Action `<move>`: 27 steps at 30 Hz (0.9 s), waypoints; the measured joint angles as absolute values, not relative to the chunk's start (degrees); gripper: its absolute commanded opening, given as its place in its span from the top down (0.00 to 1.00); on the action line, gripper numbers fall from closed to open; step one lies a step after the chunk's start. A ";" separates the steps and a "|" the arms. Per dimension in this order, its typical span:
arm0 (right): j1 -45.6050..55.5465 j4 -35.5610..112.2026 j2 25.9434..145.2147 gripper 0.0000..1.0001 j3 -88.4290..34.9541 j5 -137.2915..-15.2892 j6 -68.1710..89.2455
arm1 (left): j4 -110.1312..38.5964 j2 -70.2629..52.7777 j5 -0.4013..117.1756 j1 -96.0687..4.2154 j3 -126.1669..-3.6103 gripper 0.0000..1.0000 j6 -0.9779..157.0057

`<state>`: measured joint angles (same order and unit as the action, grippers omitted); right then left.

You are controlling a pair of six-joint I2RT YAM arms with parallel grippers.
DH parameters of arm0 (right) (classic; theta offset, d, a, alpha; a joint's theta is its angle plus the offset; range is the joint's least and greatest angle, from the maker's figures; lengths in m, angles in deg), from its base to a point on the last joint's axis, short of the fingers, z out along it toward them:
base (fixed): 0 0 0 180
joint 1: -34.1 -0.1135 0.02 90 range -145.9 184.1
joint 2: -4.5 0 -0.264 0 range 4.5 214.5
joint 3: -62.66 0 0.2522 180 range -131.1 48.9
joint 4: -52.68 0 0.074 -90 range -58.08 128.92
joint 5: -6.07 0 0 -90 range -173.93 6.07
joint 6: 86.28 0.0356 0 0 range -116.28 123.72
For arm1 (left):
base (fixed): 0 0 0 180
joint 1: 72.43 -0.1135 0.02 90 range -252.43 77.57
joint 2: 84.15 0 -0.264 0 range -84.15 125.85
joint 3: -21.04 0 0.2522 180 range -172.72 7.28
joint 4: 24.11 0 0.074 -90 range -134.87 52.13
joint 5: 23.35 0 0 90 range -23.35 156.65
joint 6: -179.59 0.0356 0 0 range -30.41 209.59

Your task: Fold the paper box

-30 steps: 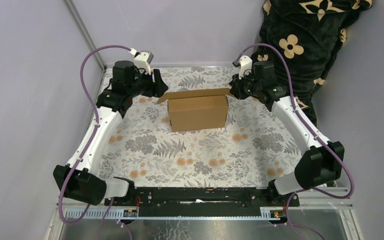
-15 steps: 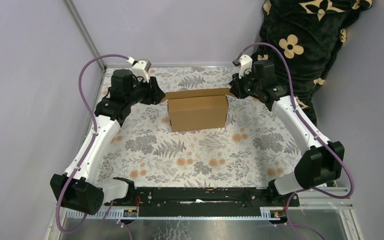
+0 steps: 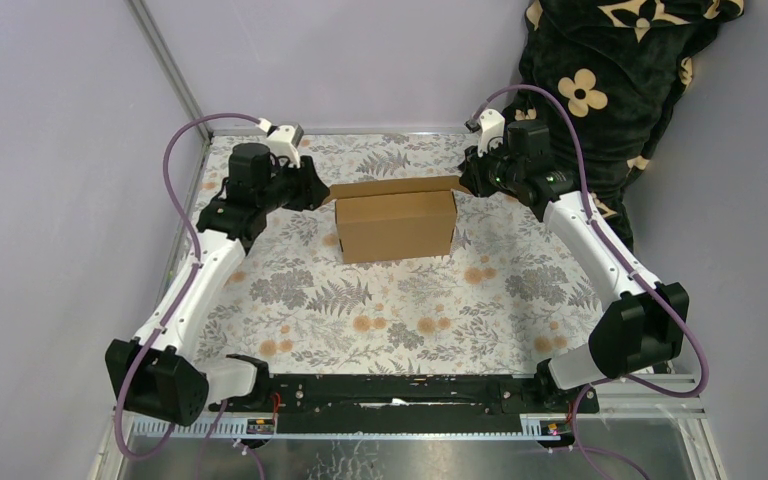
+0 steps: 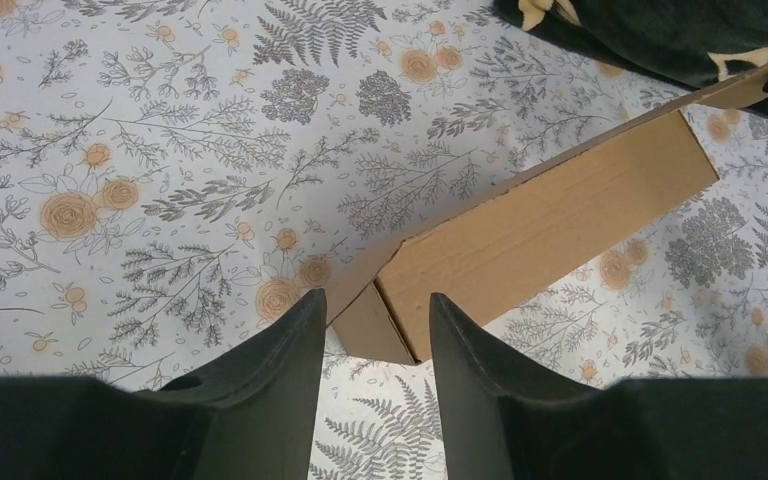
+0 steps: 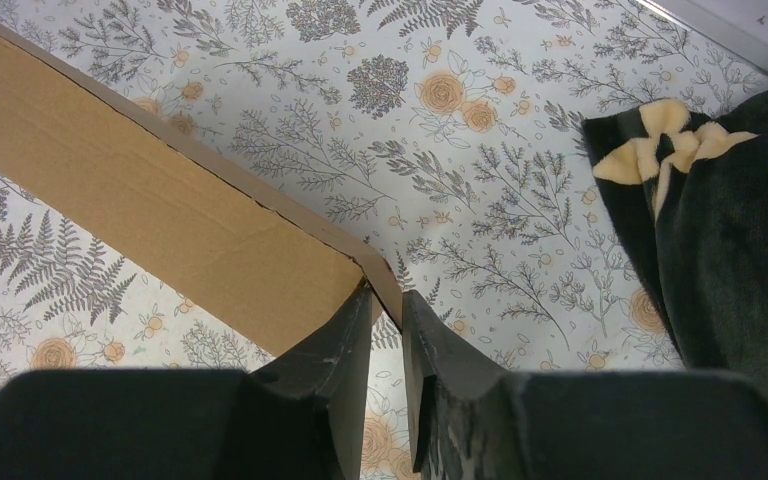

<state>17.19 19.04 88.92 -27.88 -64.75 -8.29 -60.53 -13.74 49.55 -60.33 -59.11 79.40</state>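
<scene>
Beside paper box [image 3: 396, 226], walls up, lid unclosed: right gripper [image 5: 385, 300] pinched its flap; left gripper [image 4: 375, 297] straddled corner, jaws apart.

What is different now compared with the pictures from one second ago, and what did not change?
The left gripper shifted a little lower in the top view, beside the left end of the paper box. Its fingers came closer together around that end, but they are still apart and grip nothing. The right gripper stayed pinched on the flap at the box's right end. The box did not move.
</scene>
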 measured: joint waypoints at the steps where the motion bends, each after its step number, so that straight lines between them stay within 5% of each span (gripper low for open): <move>1: 17.19 19.04 88.92 0.75 -27.88 -64.75 -8.29 | -60.33 -13.56 49.61 -60.33 -59.09 0.58 79.42; 27: 17.19 19.02 89.01 0.75 -28.07 -64.10 -8.29 | -58.32 -9.19 50.11 -60.33 -59.11 0.70 80.42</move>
